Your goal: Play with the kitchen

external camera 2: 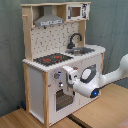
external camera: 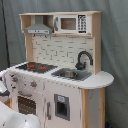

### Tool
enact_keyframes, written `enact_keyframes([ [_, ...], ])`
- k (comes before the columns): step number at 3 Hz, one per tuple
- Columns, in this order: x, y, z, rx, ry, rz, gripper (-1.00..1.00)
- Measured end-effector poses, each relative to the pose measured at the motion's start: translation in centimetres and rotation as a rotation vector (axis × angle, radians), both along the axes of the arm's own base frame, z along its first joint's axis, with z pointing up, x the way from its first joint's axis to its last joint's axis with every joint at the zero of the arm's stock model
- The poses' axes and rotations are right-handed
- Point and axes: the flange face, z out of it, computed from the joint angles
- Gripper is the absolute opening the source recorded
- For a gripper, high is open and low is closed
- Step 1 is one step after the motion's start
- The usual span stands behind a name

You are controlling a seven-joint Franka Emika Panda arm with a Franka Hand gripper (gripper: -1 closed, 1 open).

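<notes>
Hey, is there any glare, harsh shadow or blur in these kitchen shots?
First exterior view: even, soft light on the kitchen, no glare; arm at the bottom blurred. Second exterior view: same soft light, shade under the hood, blue glow on the arm.

backdrop: grey curtain (external camera: 115, 45) | floor: wooden boards (external camera 2: 107, 107) | light: even

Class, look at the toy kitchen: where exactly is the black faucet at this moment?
In both exterior views the black faucet stands on the counter behind the sink, beside the hob and below the microwave.
</notes>
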Motion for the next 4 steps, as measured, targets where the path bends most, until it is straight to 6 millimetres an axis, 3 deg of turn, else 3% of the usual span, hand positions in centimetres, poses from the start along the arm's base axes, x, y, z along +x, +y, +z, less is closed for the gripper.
enact_keyframes([
  [1,1.66,0.16,0.02,-0.077,0.001,0.019,1.0],
  [2,2.03,0.42,0.3,-0.142,-0.002,0.024,1.0],
  [3,2.05,0.4,0.29,-0.142,-0.002,0.024,-1.0],
  [4,2.11,0.51,0.56,-0.181,-0.007,0.027,-1.0],
])
